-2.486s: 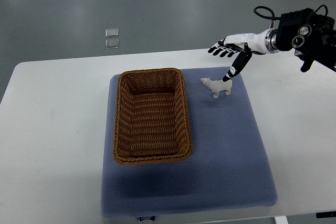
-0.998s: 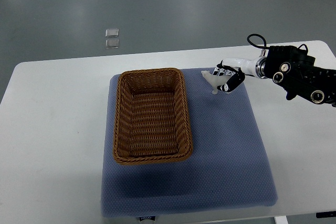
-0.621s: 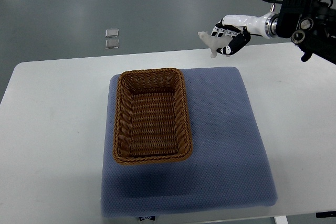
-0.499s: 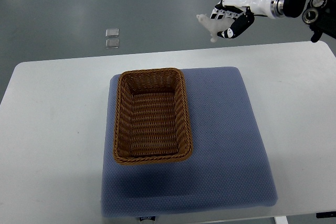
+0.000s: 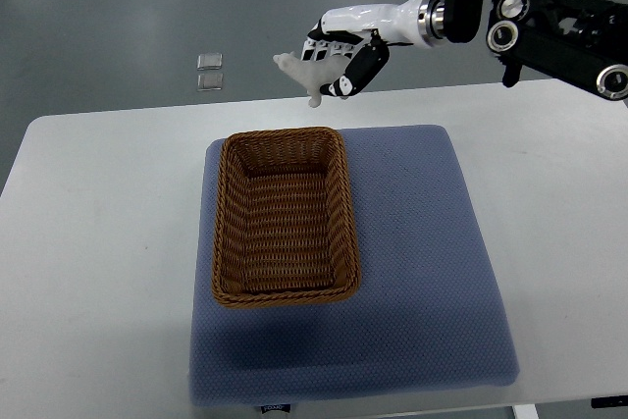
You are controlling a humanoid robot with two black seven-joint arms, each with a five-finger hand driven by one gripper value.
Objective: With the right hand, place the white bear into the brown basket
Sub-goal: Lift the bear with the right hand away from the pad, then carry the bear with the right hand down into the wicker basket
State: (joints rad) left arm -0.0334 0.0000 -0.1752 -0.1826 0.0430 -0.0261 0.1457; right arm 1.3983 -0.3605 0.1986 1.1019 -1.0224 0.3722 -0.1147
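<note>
Grey floor behind white bench (image 5: 98,242) and blue mat (image 5: 422,272). Right hand (image 5: 343,56) at 12 o'clock, fingers pinching white bear (image 5: 306,70), raised high, likely to clear rim of brown basket (image 5: 283,215) below at centre.

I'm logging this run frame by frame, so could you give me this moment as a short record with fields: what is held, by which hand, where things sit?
held object: white bear, lifted clear of the table
holding hand: right hand, fingers closed on the bear
bear position: in the picture, above the basket's far edge
brown basket: empty, on the blue mat
mat: lies on the white table
left hand: not in view
task state: bear not yet in basket
</note>
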